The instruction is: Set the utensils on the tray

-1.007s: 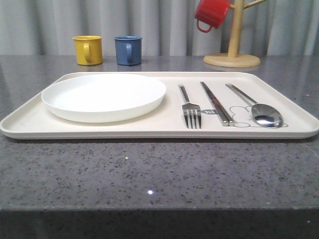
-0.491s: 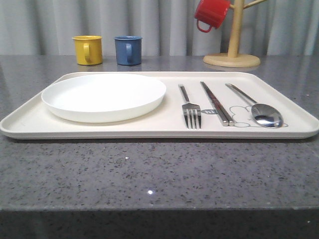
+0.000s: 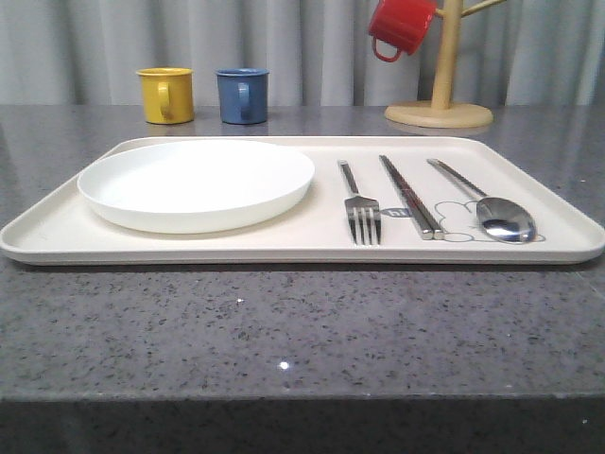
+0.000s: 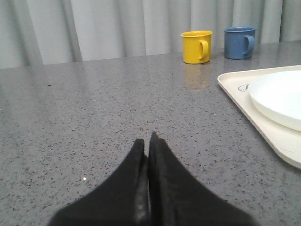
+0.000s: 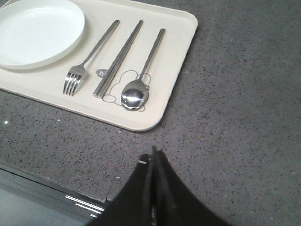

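Both the left gripper (image 4: pixel 148 141) and right gripper (image 5: pixel 154 155) are closed on nothing above the counter (image 3: pixel 302 331). The fork (image 3: pixel 359 202), chopsticks (image 3: pixel 410 195) and spoon (image 3: pixel 490 206) are laid side by side on the tray (image 3: pixel 57 232), beside the plate (image 3: pixel 196 183).

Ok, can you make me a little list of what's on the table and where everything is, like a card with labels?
tray: cream tray on the grey table
plate: white plate on the tray's left part
utensils: fork, chopsticks, spoon side by side to the right of the plate, all on the tray
mugs: yellow mug and blue mug behind the tray; red mug hanging on a wooden stand
left gripper: shut, empty, over bare table
right gripper: shut, empty, near the tray's corner
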